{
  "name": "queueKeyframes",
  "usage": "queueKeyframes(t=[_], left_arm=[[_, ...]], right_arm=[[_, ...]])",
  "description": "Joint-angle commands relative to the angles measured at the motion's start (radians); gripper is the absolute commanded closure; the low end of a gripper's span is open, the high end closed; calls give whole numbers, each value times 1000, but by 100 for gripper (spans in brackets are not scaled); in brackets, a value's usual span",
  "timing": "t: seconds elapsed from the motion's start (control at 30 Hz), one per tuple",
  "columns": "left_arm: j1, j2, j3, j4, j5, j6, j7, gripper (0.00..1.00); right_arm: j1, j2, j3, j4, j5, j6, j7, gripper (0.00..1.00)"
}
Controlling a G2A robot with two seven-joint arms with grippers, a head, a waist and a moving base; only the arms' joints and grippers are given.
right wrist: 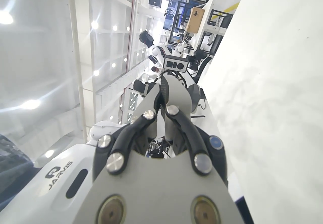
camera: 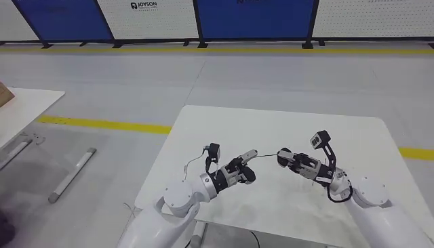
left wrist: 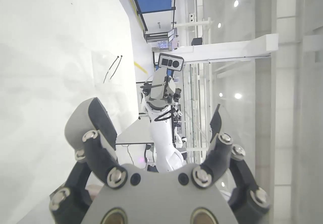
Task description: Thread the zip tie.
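Right gripper [right wrist: 162, 86] jaws pressed together, pinching zip tie [camera: 268, 156] above middle of table [camera: 203, 122]. Left gripper [left wrist: 158, 109] jaws spread, facing it. Risk: the thin tie flexes or slips, so the left closes on nothing.

The counter [camera: 271, 122] is smooth, matt white. The left end effector [left wrist: 156, 109] has a matt grey, metal-looking base plate, black plastic links with bright polished fasteners, and dull black pads [left wrist: 103, 119] (rubbery, by the look). The right end effector [right wrist: 162, 81] shares that finish, its fingers [right wrist: 176, 91] smooth grey. The zip tie [camera: 268, 156] looks like thin black plastic.
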Motion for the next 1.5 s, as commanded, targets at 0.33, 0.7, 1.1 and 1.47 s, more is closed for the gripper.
queueKeyframes(t=[0.33,0.7,1.1,1.47], left_arm=[[-39,-15,46,12,-28,-53,83,0],[-83,-33,80,48,-66,-91,184,0],[-114,-41,101,102,7,-114,272,0],[-128,-47,119,123,20,-120,303,0]], right_arm=[[-36,-36,-19,-52,-70,-4,-200,100],[-49,-51,-25,-79,-133,-4,-261,100],[-49,-51,-25,-79,-133,-4,-261,100],[-49,-51,-25,-79,-133,-4,-261,100]])
